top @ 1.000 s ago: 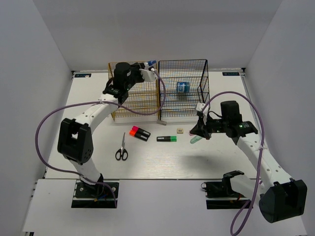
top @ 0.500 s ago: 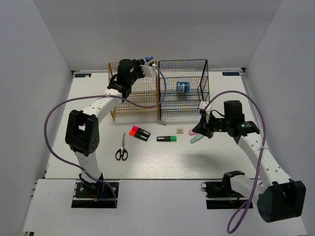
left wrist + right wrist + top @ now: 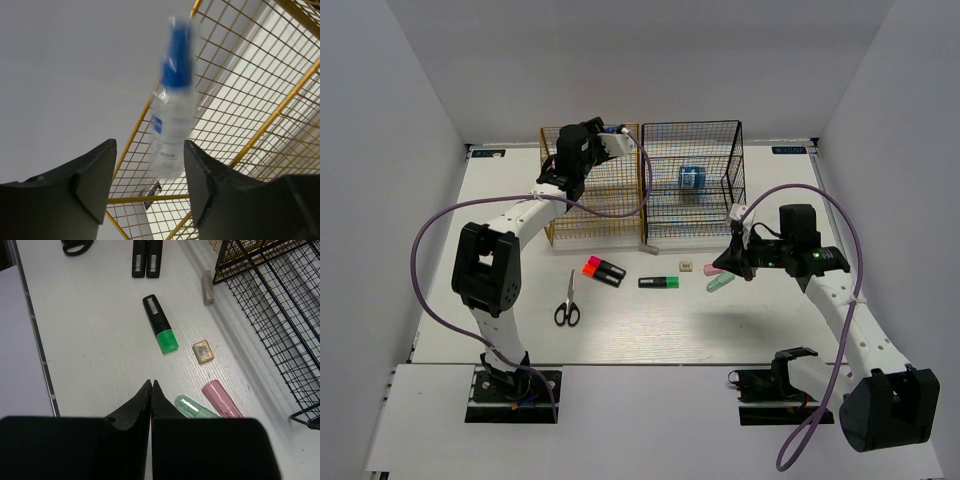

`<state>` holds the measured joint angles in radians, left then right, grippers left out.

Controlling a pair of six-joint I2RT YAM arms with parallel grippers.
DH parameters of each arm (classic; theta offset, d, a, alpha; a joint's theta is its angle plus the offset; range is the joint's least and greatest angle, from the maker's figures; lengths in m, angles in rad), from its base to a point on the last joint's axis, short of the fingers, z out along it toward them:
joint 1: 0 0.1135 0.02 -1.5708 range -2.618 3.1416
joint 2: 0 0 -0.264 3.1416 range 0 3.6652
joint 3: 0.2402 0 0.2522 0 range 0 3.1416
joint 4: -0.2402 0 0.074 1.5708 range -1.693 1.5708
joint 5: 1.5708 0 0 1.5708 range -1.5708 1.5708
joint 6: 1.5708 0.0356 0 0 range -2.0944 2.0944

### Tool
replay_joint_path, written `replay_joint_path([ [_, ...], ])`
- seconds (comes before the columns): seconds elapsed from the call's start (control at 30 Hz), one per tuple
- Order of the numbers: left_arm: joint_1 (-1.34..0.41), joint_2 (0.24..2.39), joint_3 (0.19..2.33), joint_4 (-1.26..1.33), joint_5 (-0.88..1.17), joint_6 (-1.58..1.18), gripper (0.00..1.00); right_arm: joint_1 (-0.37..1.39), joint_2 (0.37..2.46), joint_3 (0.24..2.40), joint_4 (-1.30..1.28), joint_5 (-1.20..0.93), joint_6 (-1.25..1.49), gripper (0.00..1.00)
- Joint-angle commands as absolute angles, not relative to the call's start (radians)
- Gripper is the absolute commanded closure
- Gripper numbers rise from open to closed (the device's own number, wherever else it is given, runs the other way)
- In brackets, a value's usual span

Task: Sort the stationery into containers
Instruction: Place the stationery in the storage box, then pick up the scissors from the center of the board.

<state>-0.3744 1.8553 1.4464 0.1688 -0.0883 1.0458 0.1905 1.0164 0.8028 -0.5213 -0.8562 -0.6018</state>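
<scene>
My left gripper (image 3: 613, 132) is high over the top of the yellow-orange rack (image 3: 582, 215). In the left wrist view the gripper (image 3: 148, 150) is open. A clear bottle with a blue cap (image 3: 172, 125) shows blurred between the fingers, close to the right one, with a gap on the left. My right gripper (image 3: 727, 263) is shut and empty above the table; in its wrist view (image 3: 151, 383) it is just left of the mint piece (image 3: 195, 407) and the pink piece (image 3: 222, 399). The beige cube (image 3: 203, 351) and green-ended marker (image 3: 160, 322) lie beyond them.
The black rack (image 3: 730, 200) holds the blue roll (image 3: 691, 178). The red and pink markers (image 3: 604, 270) and the scissors (image 3: 568, 303) lie left of centre. A small grey piece (image 3: 648, 249) lies by the racks' front edge. White walls enclose the table.
My left wrist has turned and drawn slightly left over the yellow rack with the bottle. My right gripper has shifted a little to the right, still shut.
</scene>
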Motion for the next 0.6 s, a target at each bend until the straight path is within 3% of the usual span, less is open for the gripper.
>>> replay_joint_path([
  [0.0,-0.371,1.804,1.480,0.218,-0.113,1.002,0.31,0.178,1.012,0.801,-0.503,-0.907,-0.592,0.99],
  [0.23,-0.373,1.747,1.468,0.236,-0.118,0.959,0.46,0.155,1.003,0.802,-0.505,-0.930,-0.583,0.98],
  [0.33,-0.399,1.694,1.447,0.221,-0.143,0.928,1.00,0.152,1.003,0.802,-0.506,-0.937,-0.581,0.98],
  [0.4,-0.448,1.617,1.439,0.189,-0.205,0.844,1.00,0.144,1.008,0.804,-0.499,-0.925,-0.561,0.95],
  [0.43,-0.463,1.593,1.430,0.116,-0.234,0.818,1.00,0.144,1.005,0.804,-0.496,-0.917,-0.528,0.84],
  [0.47,-0.518,1.542,1.425,0.085,-0.311,0.678,1.00,0.141,1.005,0.804,-0.489,-0.917,-0.506,0.66],
  [0.5,-0.537,1.504,1.436,0.025,-0.366,0.617,1.00,0.138,1.011,0.805,-0.497,-0.922,-0.499,0.24],
  [0.53,-0.579,1.488,1.453,-0.094,-0.512,0.472,1.00,0.137,1.015,0.807,-0.495,-0.948,-0.494,0.10],
  [0.57,-0.615,1.462,1.480,-0.183,-0.628,0.302,1.00,0.135,1.019,0.805,-0.517,-0.983,-0.495,0.10],
])
